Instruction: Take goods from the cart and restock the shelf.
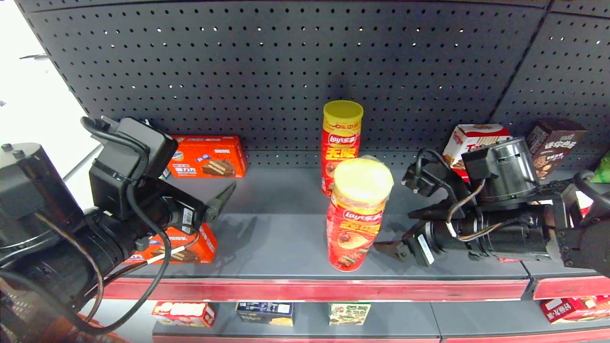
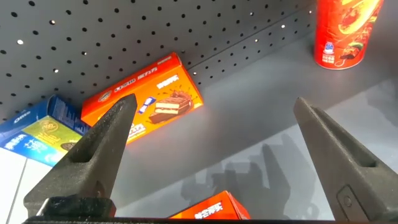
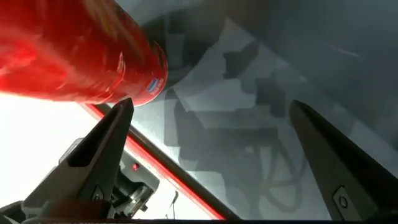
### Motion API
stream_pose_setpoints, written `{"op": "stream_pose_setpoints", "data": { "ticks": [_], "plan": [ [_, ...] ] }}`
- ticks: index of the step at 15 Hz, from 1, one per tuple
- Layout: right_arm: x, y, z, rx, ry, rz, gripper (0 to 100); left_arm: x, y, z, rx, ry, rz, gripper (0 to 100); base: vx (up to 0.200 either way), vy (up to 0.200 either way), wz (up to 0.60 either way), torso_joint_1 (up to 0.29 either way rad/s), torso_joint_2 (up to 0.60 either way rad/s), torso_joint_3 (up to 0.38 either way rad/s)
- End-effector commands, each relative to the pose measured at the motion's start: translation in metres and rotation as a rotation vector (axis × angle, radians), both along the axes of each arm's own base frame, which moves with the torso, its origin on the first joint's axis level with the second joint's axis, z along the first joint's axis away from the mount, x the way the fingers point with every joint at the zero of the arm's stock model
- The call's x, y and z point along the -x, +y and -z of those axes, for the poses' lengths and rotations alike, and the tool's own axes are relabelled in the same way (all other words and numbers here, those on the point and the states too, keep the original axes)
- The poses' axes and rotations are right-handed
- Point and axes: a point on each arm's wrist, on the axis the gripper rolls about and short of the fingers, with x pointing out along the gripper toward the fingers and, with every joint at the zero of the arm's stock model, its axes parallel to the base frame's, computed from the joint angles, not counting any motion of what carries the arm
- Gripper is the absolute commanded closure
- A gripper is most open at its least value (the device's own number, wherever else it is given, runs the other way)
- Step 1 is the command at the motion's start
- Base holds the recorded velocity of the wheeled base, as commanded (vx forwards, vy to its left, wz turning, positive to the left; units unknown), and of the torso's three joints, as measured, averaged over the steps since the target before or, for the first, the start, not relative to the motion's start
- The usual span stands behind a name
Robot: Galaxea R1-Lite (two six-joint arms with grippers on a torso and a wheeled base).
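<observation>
Two red chip cans with yellow lids stand upright on the grey shelf [image 1: 286,238]. The front can [image 1: 357,216] [image 3: 81,56] is near the shelf's front edge, and the back can [image 1: 340,143] [image 2: 342,31] stands by the pegboard. My right gripper [image 1: 404,229] [image 3: 210,107] is open just to the right of the front can, apart from it, with nothing between its fingers. My left gripper [image 1: 224,195] [image 2: 214,106] is open over the left part of the shelf, holding nothing. It sits between two orange wafer boxes, a back one [image 1: 209,156] [image 2: 149,93] and a front one [image 1: 186,245] [image 2: 211,211].
A dark pegboard [image 1: 286,62] backs the shelf. A white-and-red box [image 1: 469,138] and a brown box [image 1: 555,143] stand at the back right. A blue box [image 2: 37,127] lies left of the back orange box. A red strip [image 1: 314,289] edges the shelf; several boxes sit on the shelf below [image 1: 264,312].
</observation>
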Motion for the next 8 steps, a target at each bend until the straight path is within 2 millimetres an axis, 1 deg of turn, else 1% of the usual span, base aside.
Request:
{"op": "stream_pose_setpoints", "data": {
  "ticks": [1,8],
  "plan": [
    [-0.0035,0.0024,0.0037,0.008,0.009,-0.001,0,-0.0008,-0.0004,0.001,-0.002,0.004,0.0,0,0.0,0.0,0.0,0.0,0.0,0.0],
    [-0.0121,0.0078,0.0059,0.01,0.011,-0.002,0,-0.0009,-0.0012,0.0022,-0.004,0.008,0.003,0,0.0,0.0,0.0,0.0,0.0,0.0]
  ]
}}
